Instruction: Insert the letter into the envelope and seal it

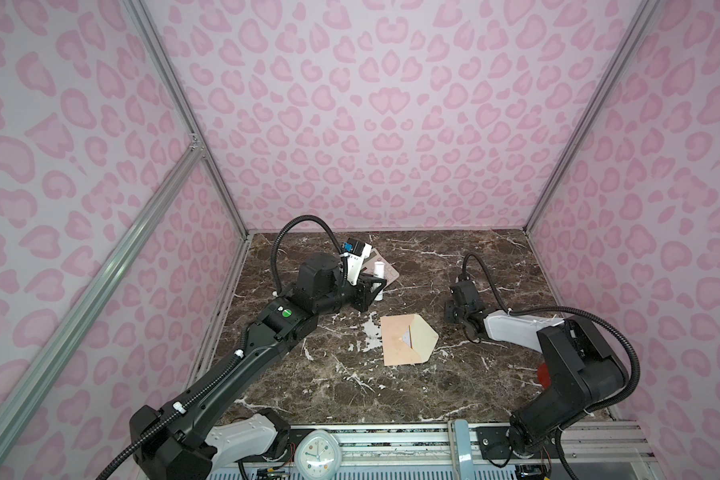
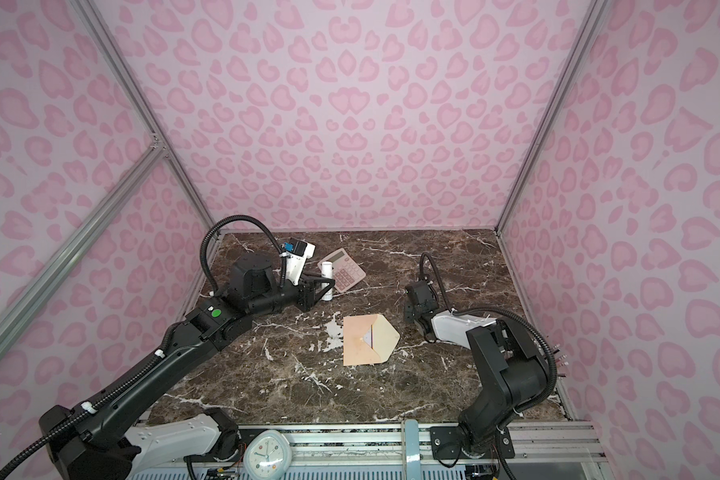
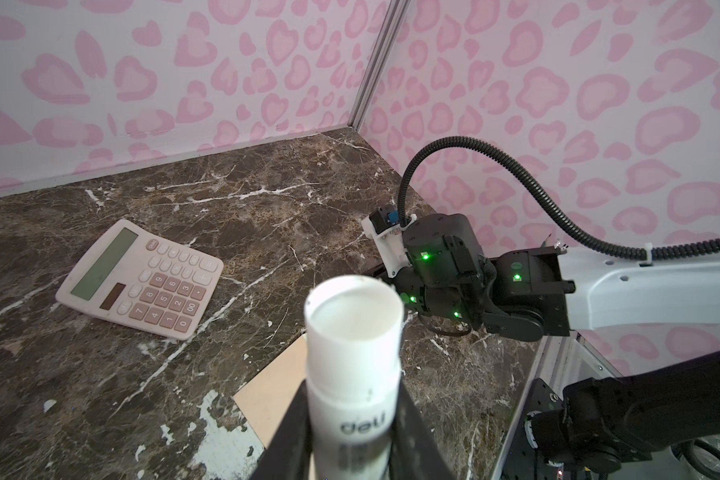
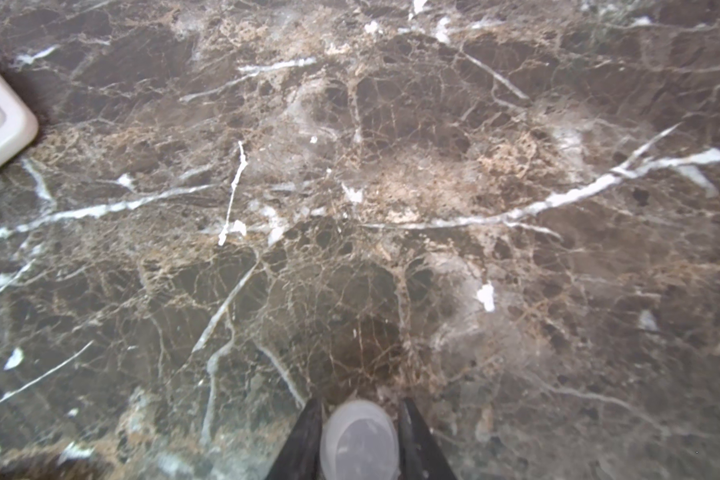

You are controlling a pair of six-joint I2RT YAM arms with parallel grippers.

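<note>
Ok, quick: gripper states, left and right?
Left gripper: closed on the uncapped glue stick.
Right gripper: the cap sits between its jaws; gripped or loose cannot be told.

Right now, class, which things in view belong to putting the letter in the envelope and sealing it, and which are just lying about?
For the job: envelope, letter showing at its mouth, glue stick, probably its cap.
Lying about: calculator, clock.
</note>
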